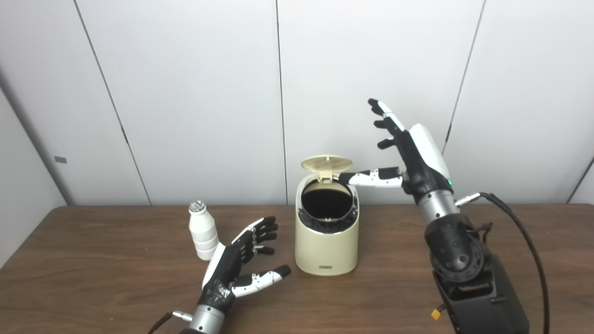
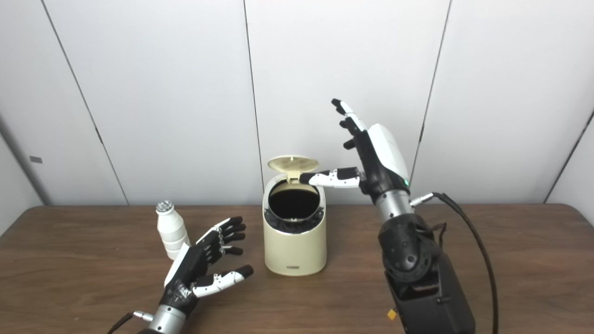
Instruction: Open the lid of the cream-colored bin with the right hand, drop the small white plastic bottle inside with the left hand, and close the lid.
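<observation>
The cream-colored bin (image 1: 326, 241) sits about mid-table on the brown wooden table (image 1: 116, 287), and you can see its lid (image 1: 326, 163) is already flipped up on the back hinge, standing nearly upright behind the round dark opening. Inside it just looks black, so I can't tell you what's in there, if anything.

Your right hand (image 1: 410, 155) is up in the air to the right of the bin, above rim height. It's spread wide and holding nothing: fingers point up and away toward the wall, and the thumb sticks out sideways to the left, with its tip right at the lid's hinge area. Whether it's actually touching the lid or just beside it, I can't tell from either eye view.

The small white plastic bottle (image 1: 203, 230) is standing upright on the table, left of the bin and well apart from it, silver cap on top. Your left hand (image 1: 241, 262) is low over the table between bottle and bin, just to the right of the bottle and a bit nearer to you. It's open too, fingers fanned out toward the bin, thumb stretched out below them, palm facing right. Nothing's in it, and the bottle isn't gripped.
</observation>
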{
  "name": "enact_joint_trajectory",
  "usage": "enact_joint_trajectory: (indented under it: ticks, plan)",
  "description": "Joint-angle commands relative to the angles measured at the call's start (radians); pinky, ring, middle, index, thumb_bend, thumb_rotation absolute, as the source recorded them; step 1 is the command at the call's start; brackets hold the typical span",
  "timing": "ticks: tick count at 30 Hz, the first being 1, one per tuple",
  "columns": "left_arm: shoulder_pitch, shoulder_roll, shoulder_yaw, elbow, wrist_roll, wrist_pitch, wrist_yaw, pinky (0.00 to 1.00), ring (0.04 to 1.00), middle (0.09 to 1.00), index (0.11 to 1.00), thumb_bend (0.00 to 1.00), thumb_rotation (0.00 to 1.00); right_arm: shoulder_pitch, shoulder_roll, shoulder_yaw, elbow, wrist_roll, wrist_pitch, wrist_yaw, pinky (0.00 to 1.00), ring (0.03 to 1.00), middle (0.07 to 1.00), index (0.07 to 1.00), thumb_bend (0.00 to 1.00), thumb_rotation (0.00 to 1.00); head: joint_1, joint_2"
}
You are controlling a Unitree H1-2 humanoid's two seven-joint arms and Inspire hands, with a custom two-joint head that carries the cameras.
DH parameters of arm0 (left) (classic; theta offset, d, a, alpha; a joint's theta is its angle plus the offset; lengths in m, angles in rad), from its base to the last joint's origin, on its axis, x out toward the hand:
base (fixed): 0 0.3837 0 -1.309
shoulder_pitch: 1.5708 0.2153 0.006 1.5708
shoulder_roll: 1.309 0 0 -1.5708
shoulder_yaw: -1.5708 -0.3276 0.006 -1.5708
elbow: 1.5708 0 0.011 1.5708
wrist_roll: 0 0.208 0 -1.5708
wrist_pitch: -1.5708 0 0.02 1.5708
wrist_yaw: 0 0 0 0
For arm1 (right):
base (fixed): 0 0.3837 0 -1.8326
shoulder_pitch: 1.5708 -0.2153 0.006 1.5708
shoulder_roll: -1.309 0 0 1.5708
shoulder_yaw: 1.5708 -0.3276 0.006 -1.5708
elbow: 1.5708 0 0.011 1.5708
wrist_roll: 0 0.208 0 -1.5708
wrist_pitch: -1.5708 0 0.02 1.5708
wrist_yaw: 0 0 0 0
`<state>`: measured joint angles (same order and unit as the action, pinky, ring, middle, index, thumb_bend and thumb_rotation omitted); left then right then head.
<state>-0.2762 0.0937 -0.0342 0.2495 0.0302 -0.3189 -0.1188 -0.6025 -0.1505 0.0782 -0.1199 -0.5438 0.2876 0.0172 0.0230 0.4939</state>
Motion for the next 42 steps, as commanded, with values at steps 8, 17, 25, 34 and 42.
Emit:
enact_joint_trajectory:
  ticks: [8,17,25,34,42]
  plan:
    - [-0.025,0.002,0.000,-0.043,-0.003,-0.021,0.001,0.68,0.805,0.846,0.870,0.73,0.15,0.193,0.026,-0.127,0.028,0.247,-0.191,-0.073,0.70,0.826,0.913,0.889,0.72,0.21,0.005,-0.004]
    - [-0.019,0.004,0.000,-0.052,-0.018,-0.006,-0.011,0.68,0.810,0.859,0.880,0.72,0.14,0.301,0.024,-0.134,0.179,0.369,-0.437,-0.081,0.75,0.853,0.950,0.902,0.77,0.23,-0.004,-0.006]
    - [-0.009,0.005,-0.001,-0.057,-0.015,-0.006,-0.010,0.68,0.817,0.857,0.876,0.73,0.16,0.324,0.057,-0.132,0.227,0.394,-0.489,-0.106,0.75,0.854,0.958,0.907,0.85,0.19,0.023,-0.013]
    - [0.033,0.006,-0.007,-0.131,-0.011,0.015,-0.014,0.67,0.805,0.857,0.863,0.72,0.15,0.357,0.043,-0.126,0.191,0.397,-0.473,-0.090,0.76,0.859,0.952,0.918,0.84,0.20,0.147,-0.027]
    - [0.139,-0.024,0.057,-0.287,0.058,0.001,0.096,0.58,0.682,0.764,0.798,0.68,0.02,0.365,0.008,-0.142,0.194,0.443,-0.484,-0.066,0.81,0.881,0.973,0.931,0.79,0.12,0.249,-0.045]
